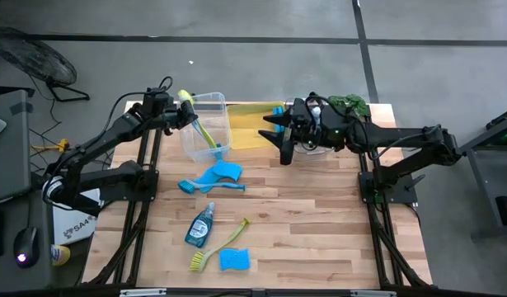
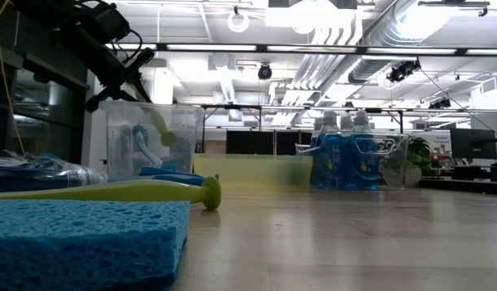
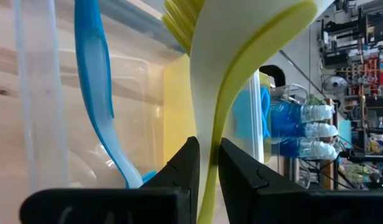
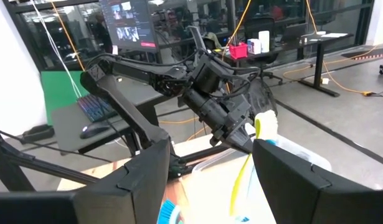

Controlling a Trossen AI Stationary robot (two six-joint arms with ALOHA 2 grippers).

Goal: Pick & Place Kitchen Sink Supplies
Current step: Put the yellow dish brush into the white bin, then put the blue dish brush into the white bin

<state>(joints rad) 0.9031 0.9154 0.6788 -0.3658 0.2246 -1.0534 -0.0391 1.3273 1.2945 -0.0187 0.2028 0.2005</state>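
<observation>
Slatted wooden surface (image 1: 319, 239) carries a rigid clear plastic bin (image 1: 216, 107). Left claw (image 1: 187, 114) is clamped on a slim, curved yellow-green dish brush (image 1: 202, 129), handle angled into that bin. Right claw (image 1: 278, 132) hovers spread, empty, near the flat yellow bin (image 1: 249, 132). Porous blue sponge (image 1: 234, 260) lies at the front.

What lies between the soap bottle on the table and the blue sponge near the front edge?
The yellow-green brush lies between the soap bottle and the sponge, seen in the high view.

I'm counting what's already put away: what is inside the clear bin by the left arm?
The clear bin holds a blue brush and a yellow-green brush, which the left gripper is gripping. Its floor is only partly visible.
</observation>
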